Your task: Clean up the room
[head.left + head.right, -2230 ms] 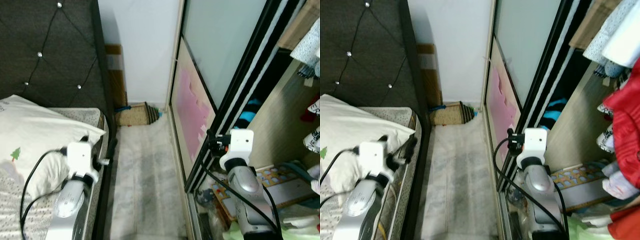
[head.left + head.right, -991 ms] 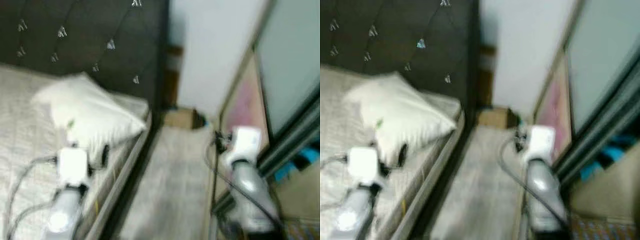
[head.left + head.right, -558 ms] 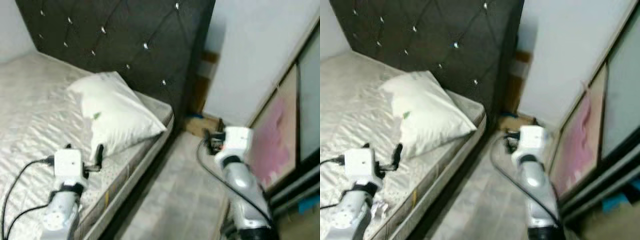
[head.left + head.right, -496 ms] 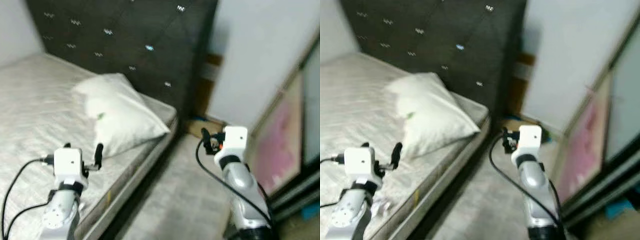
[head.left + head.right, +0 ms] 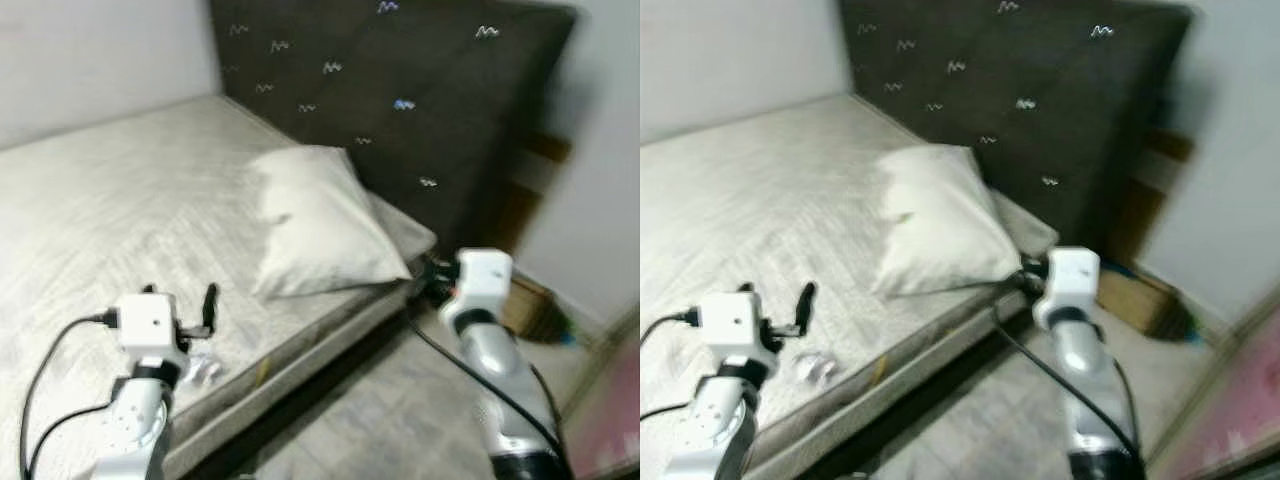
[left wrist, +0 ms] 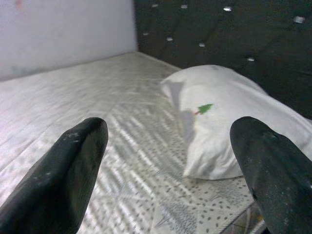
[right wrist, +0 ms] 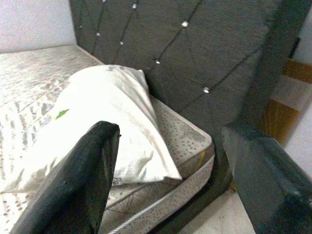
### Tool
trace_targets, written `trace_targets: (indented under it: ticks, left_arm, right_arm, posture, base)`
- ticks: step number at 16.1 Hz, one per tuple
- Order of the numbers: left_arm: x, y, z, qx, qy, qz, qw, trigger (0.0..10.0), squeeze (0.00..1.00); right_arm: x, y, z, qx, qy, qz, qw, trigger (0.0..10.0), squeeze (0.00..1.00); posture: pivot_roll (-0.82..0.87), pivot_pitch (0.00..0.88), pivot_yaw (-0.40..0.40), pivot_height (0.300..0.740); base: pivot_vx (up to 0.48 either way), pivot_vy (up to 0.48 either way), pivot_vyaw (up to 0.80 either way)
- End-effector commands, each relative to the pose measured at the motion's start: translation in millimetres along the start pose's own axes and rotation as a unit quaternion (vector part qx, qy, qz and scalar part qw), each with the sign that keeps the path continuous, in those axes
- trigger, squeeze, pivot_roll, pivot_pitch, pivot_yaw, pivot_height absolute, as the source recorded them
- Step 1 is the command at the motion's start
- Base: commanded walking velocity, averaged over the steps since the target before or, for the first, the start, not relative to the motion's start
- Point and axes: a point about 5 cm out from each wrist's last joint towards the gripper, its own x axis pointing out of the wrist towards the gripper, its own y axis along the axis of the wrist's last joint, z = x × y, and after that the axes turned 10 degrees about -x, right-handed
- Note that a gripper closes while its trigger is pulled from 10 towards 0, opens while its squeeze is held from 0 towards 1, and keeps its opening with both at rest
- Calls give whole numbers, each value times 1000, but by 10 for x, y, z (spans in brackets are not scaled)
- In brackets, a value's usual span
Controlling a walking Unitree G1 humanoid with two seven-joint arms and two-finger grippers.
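Facing bed (image 5: 110,210) — pillow (image 5: 320,225), both pincers spread

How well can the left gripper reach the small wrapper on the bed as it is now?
Probably yes. The left gripper hangs open high above the bed, the crumpled wrapper lies well below it near the mattress edge, and nothing stands between them.

bed (image 5: 100,210): left, reaching to the far headboard (image 5: 400,110)
pillow (image 5: 315,225): on the bed, just before the headboard
wrapper (image 5: 816,368): on the bed's near edge, well below the left hand (image 5: 195,310)
floor (image 5: 400,420): right of the bed
box (image 5: 1135,295): on the floor, far right, beside the headboard
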Motion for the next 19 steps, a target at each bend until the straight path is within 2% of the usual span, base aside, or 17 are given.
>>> trace_targets:
  ticks: [1, 14, 16, 19]
  left_arm:
    - [6, 31, -46, 6, 8, 3, 1000, 10000, 0]
    - [11, 34, -34, -2, -1, 2, 1000, 10000, 0]
    - [6, 37, -27, -6, -6, 6, 1000, 10000, 0]
    - [-3, 42, -16, -8, -11, 9, 1000, 10000, 0]
  right_arm:
    - [30, 52, -68, 9, 9, 8, 1000, 10000, 0]
    - [21, 78, -67, 12, 11, 19, 1000, 10000, 0]
    - [5, 101, -66, 45, 18, 32, 998, 10000, 0]
    - [0, 73, -15, 21, -8, 20, 1000, 10000, 0]
  posture:
    - [-18, 0, -65, 740]
    - [-23, 0, -65, 740]
    - [-23, 0, -67, 740]
    - [-19, 0, -68, 740]
  base:
    - [0, 0, 800]
    - [0, 0, 787]
    - [0, 0, 0]
    - [85, 0, 0]
